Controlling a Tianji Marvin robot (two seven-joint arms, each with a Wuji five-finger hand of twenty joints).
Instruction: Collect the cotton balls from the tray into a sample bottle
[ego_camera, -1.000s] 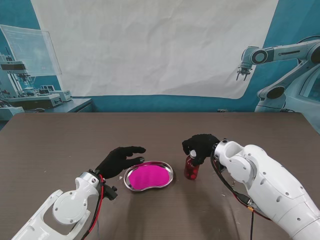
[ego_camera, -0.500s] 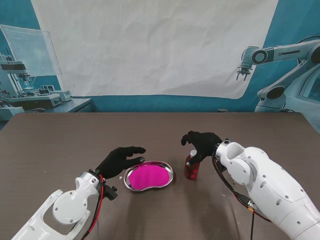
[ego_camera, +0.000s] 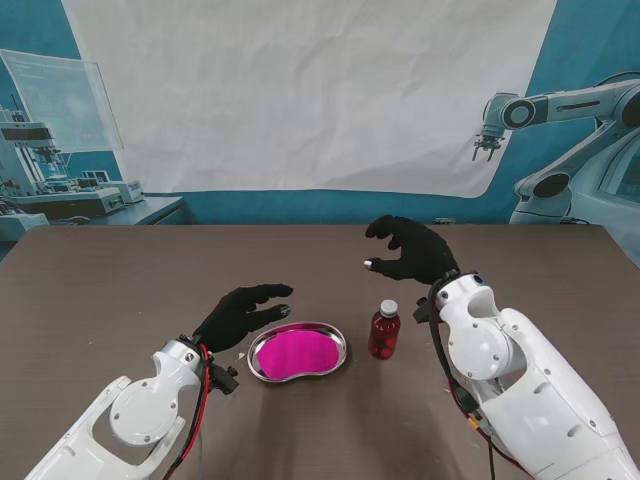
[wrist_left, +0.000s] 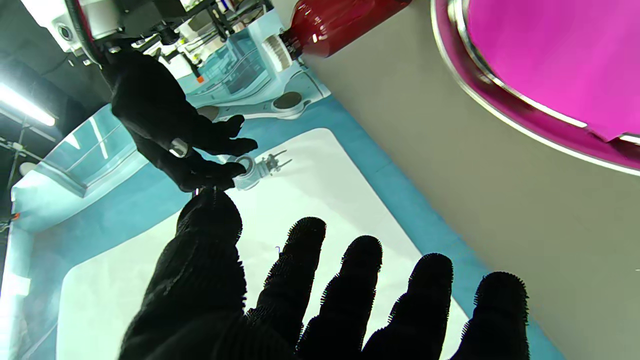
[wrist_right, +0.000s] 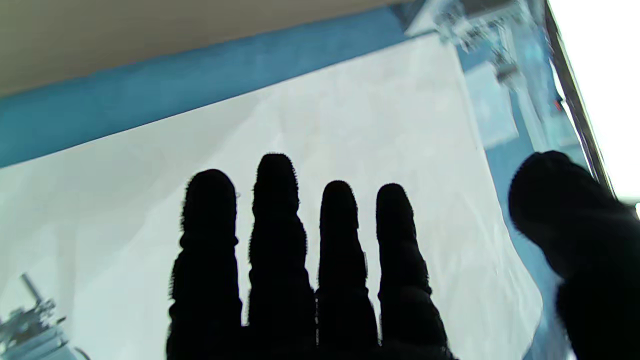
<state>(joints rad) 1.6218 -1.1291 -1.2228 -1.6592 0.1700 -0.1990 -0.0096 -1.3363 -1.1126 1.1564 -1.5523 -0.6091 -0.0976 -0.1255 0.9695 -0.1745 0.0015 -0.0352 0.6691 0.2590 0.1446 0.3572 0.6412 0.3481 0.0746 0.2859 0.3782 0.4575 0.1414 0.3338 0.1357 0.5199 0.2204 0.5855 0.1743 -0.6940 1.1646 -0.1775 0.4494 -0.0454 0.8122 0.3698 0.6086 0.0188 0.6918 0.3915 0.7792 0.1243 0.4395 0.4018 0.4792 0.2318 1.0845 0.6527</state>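
Sample bottle (ego_camera: 384, 330) stands capped just right of the tray (ego_camera: 338, 340); no cotton balls visible on its pink liner. Right hand (ego_camera: 412, 253) raised, fingers spread, empty. Left hand (ego_camera: 240, 313) likewise, beside tray. Task looks finished

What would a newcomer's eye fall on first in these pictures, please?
The vivid magenta lining of the steel tray at the table's near middle stands out first. Just to its right stands the capped red sample bottle. The black-gloved right hand hovers open beyond it, the left hand beside the tray.
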